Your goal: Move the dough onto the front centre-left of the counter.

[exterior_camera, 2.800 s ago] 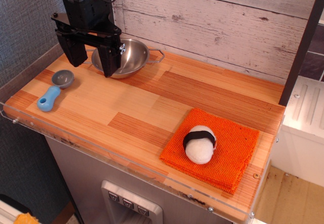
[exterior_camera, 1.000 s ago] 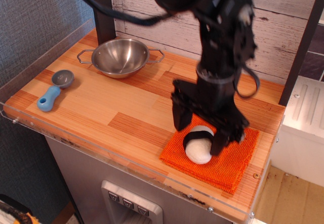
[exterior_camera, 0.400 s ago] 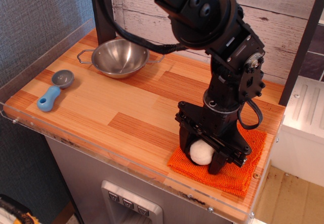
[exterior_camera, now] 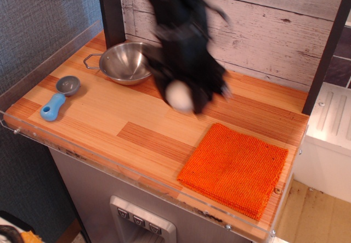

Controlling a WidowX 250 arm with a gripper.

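The dough [exterior_camera: 179,95] is a white ball held between the black fingers of my gripper [exterior_camera: 182,97], lifted above the middle of the wooden counter [exterior_camera: 137,125]. The arm is blurred with motion and its black band is hard to see. The gripper is shut on the dough, left of and above the orange cloth.
An orange woven cloth [exterior_camera: 235,168] lies bare at the front right. A steel bowl [exterior_camera: 128,62] stands at the back left, partly behind the arm. A blue scoop [exterior_camera: 58,99] lies at the left edge. Clear acrylic edges the counter front [exterior_camera: 109,169].
My gripper came from the bowl to the cloth, closed on the dough, and has now lifted it up and left, off the cloth. The cloth shifted slightly.
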